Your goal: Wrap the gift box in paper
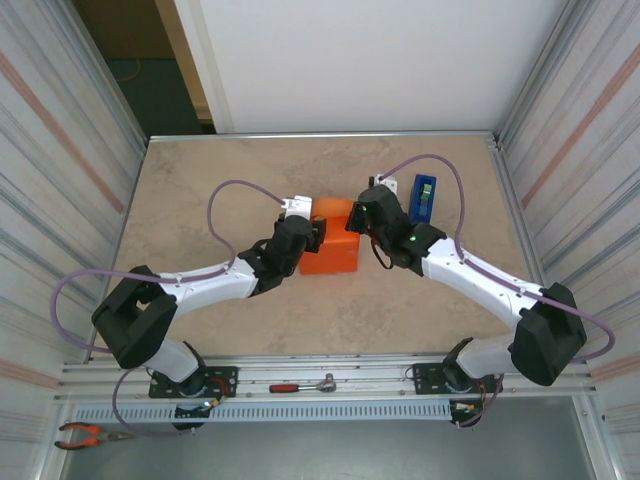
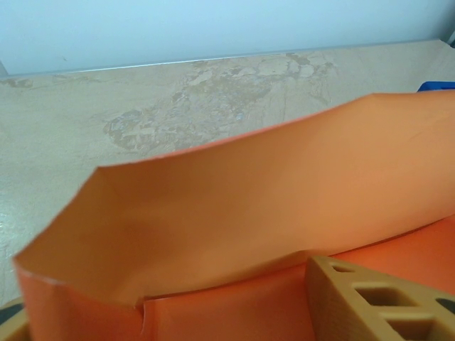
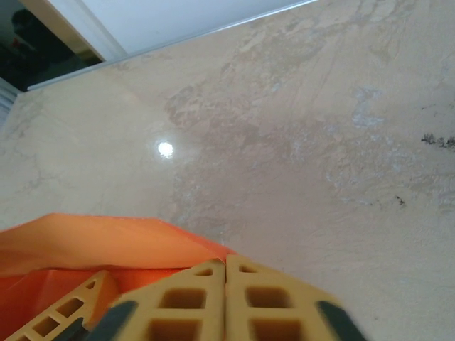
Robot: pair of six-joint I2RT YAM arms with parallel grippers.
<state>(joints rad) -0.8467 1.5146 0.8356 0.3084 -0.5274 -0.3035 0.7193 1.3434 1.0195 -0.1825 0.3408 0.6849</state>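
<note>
Orange paper (image 1: 338,255) sat folded just left of the blue tape dispenser (image 1: 424,197) on the bench (image 1: 220,200). The right gripper (image 3: 225,273) jaws were closed at its edge. The left gripper (image 1: 314,232) jaws stood apart with paper between them, grip unclear.

Paper (image 1: 335,255): on the surface (image 1: 230,320), between the left fingers (image 2: 377,302) and the right fingers (image 3: 192,298).
Paper flap: stands up just in front of the left fingers.
Paper corner: reaches the tips of the right fingers.
Tape dispenser (image 1: 424,197): on the surface, just right of the right fingers.
Ratchet (image 1: 303,385): on the near rail (image 1: 400,372), well behind both pairs of fingers.
</note>
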